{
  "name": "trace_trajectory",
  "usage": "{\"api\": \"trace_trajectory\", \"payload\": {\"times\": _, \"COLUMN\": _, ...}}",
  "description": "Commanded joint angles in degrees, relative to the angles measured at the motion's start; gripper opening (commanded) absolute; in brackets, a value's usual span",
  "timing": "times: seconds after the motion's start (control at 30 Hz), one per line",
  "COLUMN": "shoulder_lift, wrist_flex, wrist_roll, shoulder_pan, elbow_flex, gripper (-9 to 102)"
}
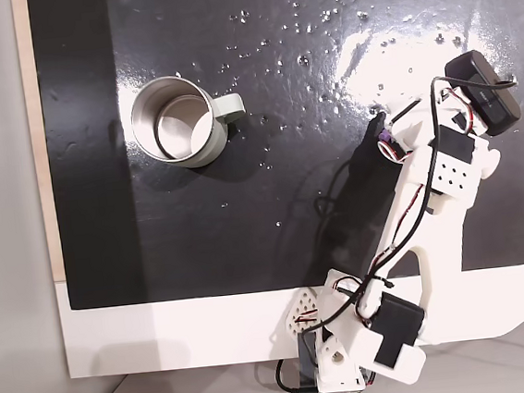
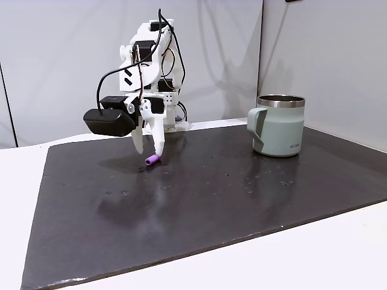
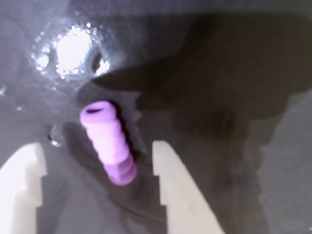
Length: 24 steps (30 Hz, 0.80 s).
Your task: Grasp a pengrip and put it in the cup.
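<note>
One pengrip [image 3: 108, 144] lying between parted end effector [image 3: 97, 161] fingers, cup [image 2: 280, 127] well apart

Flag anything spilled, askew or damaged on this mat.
Small droplets or specks scatter across the black mat, mostly near the glare. The light-purple ribbed pengrip lies angled between the open white gripper fingers. The grey-green steel-lined cup stands upright, undamaged.

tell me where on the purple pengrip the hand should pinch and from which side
Pinch the pengrip across its ribbed middle, coming straight down from above. It lies flat on the black mat, and in the wrist view the open hand already has one finger on each side of its lower half. The tube is thin and round, so closing across its width looks safer than pinching it end to end.
</note>
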Motion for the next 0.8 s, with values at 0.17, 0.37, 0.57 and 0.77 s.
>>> {"api": "trace_trajectory", "payload": {"times": 0.17, "shoulder_lift": -2.9, "wrist_flex": -1.85, "wrist_roll": 0.18, "shoulder_pan": -1.32, "elbow_flex": -3.96, "gripper": 22}}
{"api": "trace_trajectory", "payload": {"times": 0.37, "shoulder_lift": -5.1, "wrist_flex": -2.81, "wrist_roll": -0.09, "shoulder_pan": -1.32, "elbow_flex": -4.04, "gripper": 22}}
{"api": "trace_trajectory", "payload": {"times": 0.57, "shoulder_lift": -5.71, "wrist_flex": -2.81, "wrist_roll": -0.35, "shoulder_pan": -1.32, "elbow_flex": -4.04, "gripper": 13}}
{"api": "trace_trajectory", "payload": {"times": 0.77, "shoulder_lift": -6.24, "wrist_flex": -2.72, "wrist_roll": -0.88, "shoulder_pan": -1.05, "elbow_flex": -4.04, "gripper": 4}}
